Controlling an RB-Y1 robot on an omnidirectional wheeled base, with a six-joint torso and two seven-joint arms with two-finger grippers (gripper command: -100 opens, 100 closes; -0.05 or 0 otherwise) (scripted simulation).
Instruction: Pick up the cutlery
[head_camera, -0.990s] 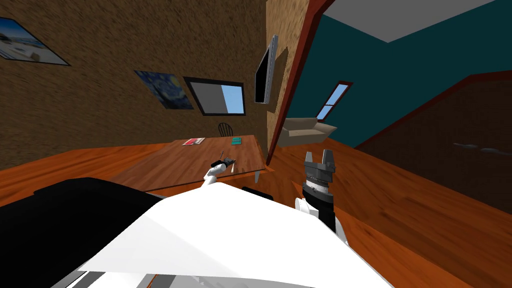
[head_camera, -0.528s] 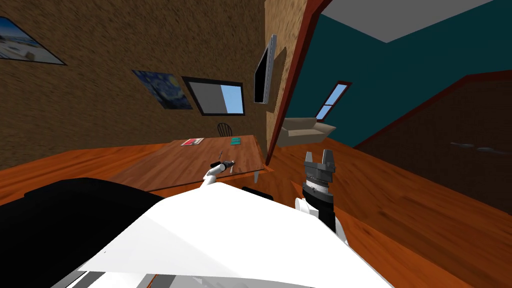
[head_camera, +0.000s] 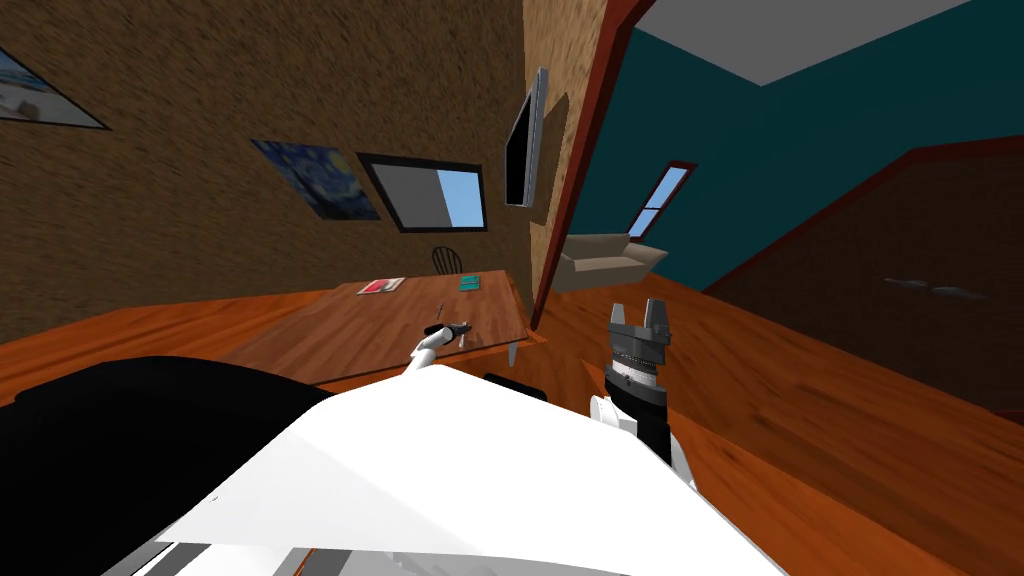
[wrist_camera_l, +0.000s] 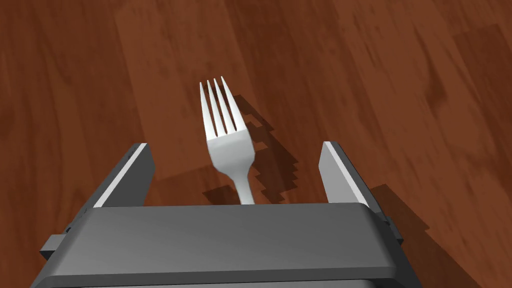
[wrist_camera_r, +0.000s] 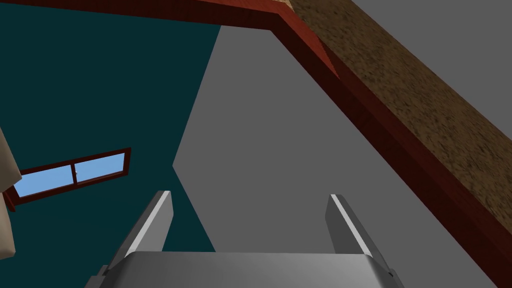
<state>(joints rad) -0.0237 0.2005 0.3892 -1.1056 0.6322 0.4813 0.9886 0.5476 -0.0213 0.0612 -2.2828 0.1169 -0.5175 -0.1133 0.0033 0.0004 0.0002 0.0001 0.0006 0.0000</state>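
A white fork (wrist_camera_l: 227, 135) lies flat on the wooden table (wrist_camera_l: 400, 75), tines pointing away from the left gripper (wrist_camera_l: 235, 146), whose jaws stand apart on either side without touching it. At the table's far end lie a red book (head_camera: 380, 286) and a teal book (head_camera: 470, 282), with a chair (head_camera: 446, 258) behind them. The right gripper (head_camera: 634, 312) is raised off the table's right edge, jaws apart.

The fork (wrist_camera_l: 227, 145) is smooth and pale grey with a soft sheen. The table (wrist_camera_l: 390, 80) beneath it is reddish-brown wood, grained and faintly polished. The left end effector (wrist_camera_l: 234, 147) has matt light grey fingers (wrist_camera_l: 337, 172) on a dark, smooth body.
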